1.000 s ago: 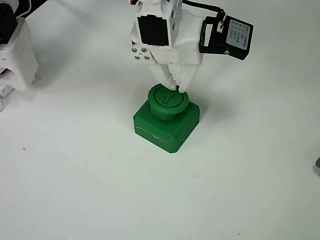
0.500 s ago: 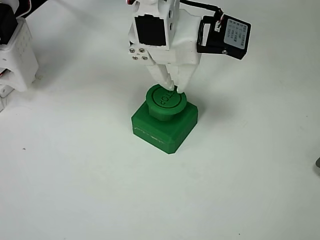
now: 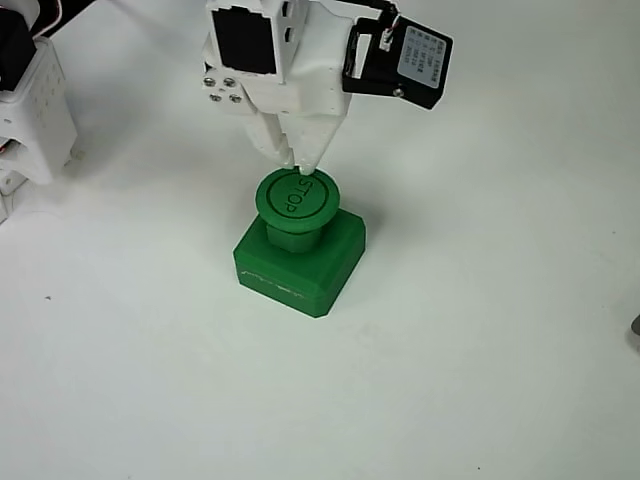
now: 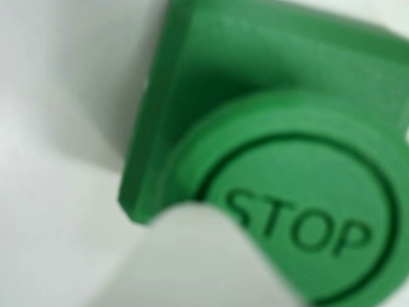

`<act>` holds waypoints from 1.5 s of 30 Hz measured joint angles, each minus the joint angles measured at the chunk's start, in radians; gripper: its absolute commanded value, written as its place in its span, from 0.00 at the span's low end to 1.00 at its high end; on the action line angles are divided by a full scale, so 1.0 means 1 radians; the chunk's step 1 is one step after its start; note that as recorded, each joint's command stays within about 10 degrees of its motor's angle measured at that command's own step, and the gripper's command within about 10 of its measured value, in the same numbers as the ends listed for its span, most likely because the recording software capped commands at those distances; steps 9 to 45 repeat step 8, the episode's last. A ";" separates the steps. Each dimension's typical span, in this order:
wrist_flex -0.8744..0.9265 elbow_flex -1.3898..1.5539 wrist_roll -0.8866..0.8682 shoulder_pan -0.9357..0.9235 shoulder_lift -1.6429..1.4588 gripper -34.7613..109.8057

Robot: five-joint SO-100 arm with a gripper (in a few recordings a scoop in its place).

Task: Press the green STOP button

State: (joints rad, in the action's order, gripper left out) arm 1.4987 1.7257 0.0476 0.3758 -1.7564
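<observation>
On the white desk (image 3: 480,350), going from left to right in the fixed view, a white block of arm hardware (image 3: 35,110) stands at the nine o'clock edge, well apart from the work, and then, near the middle, comes the green STOP button (image 3: 297,197). Its round cap sits on a short stem above a square chamfered base (image 3: 300,265) that rests flat on the desk, so the cap faces upward and can be pushed straight down. The hand (image 3: 303,165) hangs directly over it with its two white fingers drawn together into one blunt point, a posture that suits poking and not grasping. The tips meet the cap at its twelve o'clock rim, beside the embossed lettering; whether they bear down or only touch cannot be told. In the wrist view a blurred white finger (image 4: 204,262) fills the six o'clock part, lying over the cap's edge just beside the "S". To the right, at about one o'clock of the button, a black wrist camera (image 3: 400,60) rides on the hand, angled down toward the fingertips.
</observation>
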 measured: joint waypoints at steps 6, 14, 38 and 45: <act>-0.003 0.000 0.015 -0.006 -0.112 0.24; -0.003 0.000 0.020 -0.015 -0.149 0.24; -0.003 0.000 0.020 -0.015 -0.149 0.24; -0.003 0.000 0.020 -0.015 -0.149 0.24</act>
